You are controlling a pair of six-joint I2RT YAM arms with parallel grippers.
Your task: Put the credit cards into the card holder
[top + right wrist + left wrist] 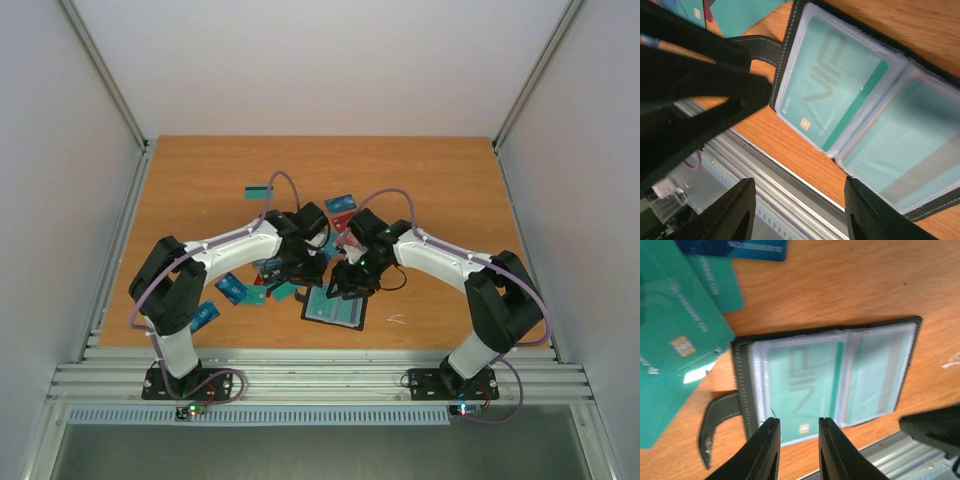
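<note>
Two teal plastic credit cards [802, 390] sit sleeved in the open black folding card holder [740, 385] near the wooden table's [840, 285] front edge, others loose beside it; left gripper [799, 450] and right gripper [797, 215] fingers apart, empty.

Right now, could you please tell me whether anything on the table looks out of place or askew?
The card holder lies open and skewed to the front edge of the table, its strap flopped out. Loose credit cards lie scattered and overlapping beside it, and one teal card sits alone farther back.
</note>
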